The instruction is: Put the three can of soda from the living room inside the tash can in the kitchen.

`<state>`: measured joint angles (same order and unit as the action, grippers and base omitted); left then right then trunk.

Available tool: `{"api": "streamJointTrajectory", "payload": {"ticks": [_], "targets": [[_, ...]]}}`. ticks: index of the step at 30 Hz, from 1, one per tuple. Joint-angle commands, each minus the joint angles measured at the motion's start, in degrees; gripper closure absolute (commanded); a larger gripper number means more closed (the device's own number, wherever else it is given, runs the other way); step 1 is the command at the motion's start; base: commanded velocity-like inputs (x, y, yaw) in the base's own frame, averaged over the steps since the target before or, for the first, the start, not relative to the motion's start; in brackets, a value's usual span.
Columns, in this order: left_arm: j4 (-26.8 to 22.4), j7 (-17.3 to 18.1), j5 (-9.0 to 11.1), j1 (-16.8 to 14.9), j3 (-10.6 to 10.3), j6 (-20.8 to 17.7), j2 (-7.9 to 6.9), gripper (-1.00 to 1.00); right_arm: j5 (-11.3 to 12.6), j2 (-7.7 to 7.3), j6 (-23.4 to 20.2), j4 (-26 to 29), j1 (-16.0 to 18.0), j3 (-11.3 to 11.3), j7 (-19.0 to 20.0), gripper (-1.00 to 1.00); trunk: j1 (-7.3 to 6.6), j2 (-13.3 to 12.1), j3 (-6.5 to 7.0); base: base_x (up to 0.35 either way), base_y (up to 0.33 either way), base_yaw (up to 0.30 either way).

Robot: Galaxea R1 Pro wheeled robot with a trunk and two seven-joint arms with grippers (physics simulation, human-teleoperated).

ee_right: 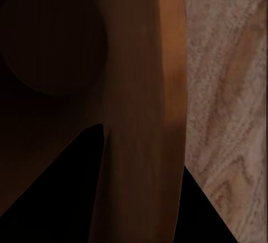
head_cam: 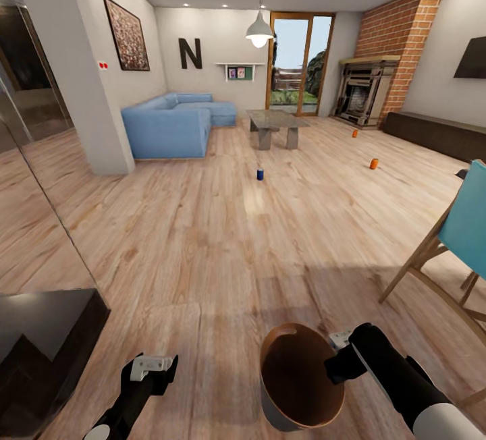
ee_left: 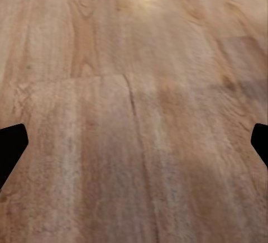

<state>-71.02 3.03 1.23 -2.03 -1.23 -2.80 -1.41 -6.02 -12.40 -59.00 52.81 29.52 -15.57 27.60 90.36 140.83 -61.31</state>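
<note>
Small round tapered bin [head_cam: 297,386], grey outside, brown inside: held low in front of me, just above the wood-plank floor [head_cam: 223,244]. My right pincer [head_cam: 335,353] is clamped on its rim at the right side, one finger inside the brown wall [ee_right: 139,86], one outside. In the right wrist view the rim runs between the two dark fingers.

Dark blue soda can [head_cam: 260,174]: upright on the floor, well ahead of both pincers, mid-room. Nearer orange soda can [head_cam: 374,164]: on the floor, farther right. Second orange soda can [head_cam: 355,133]: beyond it, near the red-brick fireplace [head_cam: 368,92].

My left pincer [head_cam: 159,366] hangs empty, fingers spread wide over bare floor, beside the bin but apart from it.

Light-blue corner sofa [head_cam: 175,119] and grey coffee table [head_cam: 275,123] stand behind the cans.
</note>
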Motion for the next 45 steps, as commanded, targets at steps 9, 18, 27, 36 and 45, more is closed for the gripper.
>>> {"api": "streamJointTrajectory", "payload": {"ticks": [9, 18, 27, 36, 45], "targets": [[0.0, 0.0, 0.0, 0.0, 0.0, 0.2, 0.0, -1.0, 1.2, 0.01, -0.2, 0.0, 0.0, -0.1, 0.0, 1.0, 0.0, 0.0, 0.01, 0.321, -0.003, 0.0], [-0.1, 0.0, 0.0, 0.0, 0.0, 0.2, 0.0, -1.0, 1.2, 0.01, -0.2, 0.0, 0.0, -0.1, 0.0, 1.0, 0.0, 0.0, 0.01, 0.322, 0.0, 0.0], [0.0, 0.0, 0.0, 0.0, 0.0, 0.3, 0.08, -1.0, 1.2, 0.01, -0.2, 0.0, 0.0, 0.0, 0.0, 1.0, 0.0, 0.0, 0.01, 0.322, 0.0, 0.0], [0.0, 0.0, 0.0, 0.0, -0.1, 0.3, 0.09, -1.0, 1.2, 0.01, -0.2, 0.0, 0.0, -0.1, 0.0, 1.0, 0.0, 0.0, 0.01, 0.322, 0.0, 0.0], [0.0, 0.0, -0.1, 0.0, -0.1, 0.3, 0.15, -1.0, 1.2, 0.01, -0.2, 0.0, 0.0, 0.0, -0.1, 1.0, 0.0, 0.0, 0.01, 0.322, 0.0, 0.0]]}}
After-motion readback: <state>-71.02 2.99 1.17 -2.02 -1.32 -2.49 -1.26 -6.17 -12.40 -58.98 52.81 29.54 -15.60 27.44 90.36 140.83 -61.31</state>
